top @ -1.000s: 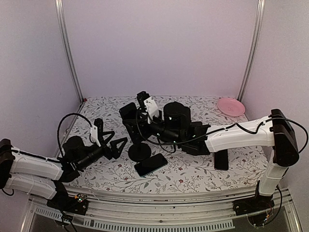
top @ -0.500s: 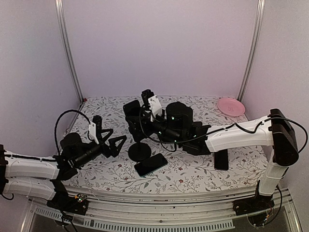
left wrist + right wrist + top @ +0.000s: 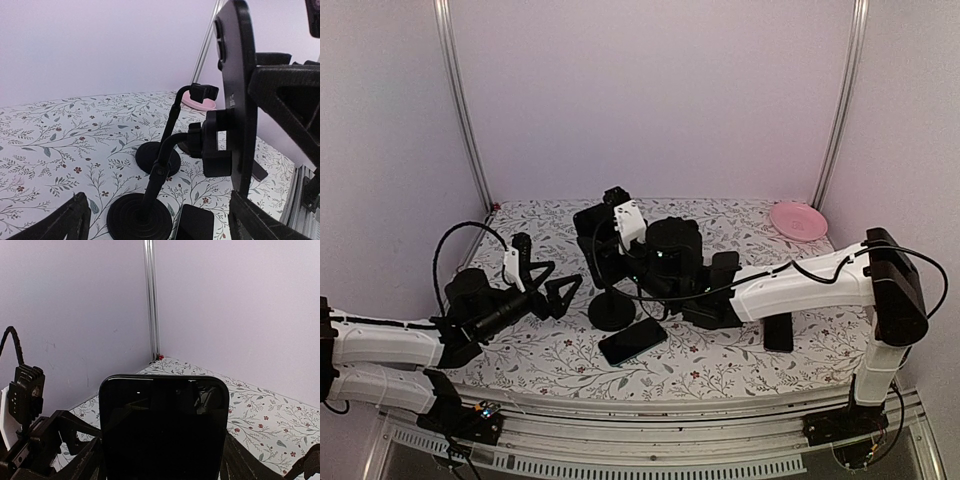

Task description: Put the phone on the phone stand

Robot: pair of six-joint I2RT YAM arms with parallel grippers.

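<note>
A black phone point(image 3: 164, 430) stands upright, and my right gripper point(image 3: 162, 462) is shut on its two long sides. Seen edge-on in the left wrist view, the phone point(image 3: 235, 85) has its back against the cradle point(image 3: 219, 147) of the phone stand point(image 3: 156, 172). I cannot tell whether the cradle grips it. From above, the phone point(image 3: 591, 228) is over the stand's round base point(image 3: 612, 312). My left gripper point(image 3: 546, 286) is open and holds nothing, a little left of the stand. In its own view the left gripper point(image 3: 160, 227) looks level at the stand's pole.
A second dark phone point(image 3: 632, 340) lies flat in front of the stand's base. Another black stand point(image 3: 172, 125) is behind the first one. A dark slab point(image 3: 777, 332) lies at the right under my right arm. A pink plate point(image 3: 797, 220) sits in the back right corner.
My left gripper has moved a little forward and up towards the stand, still open. My right arm has shifted slightly left with the phone in its grip.
</note>
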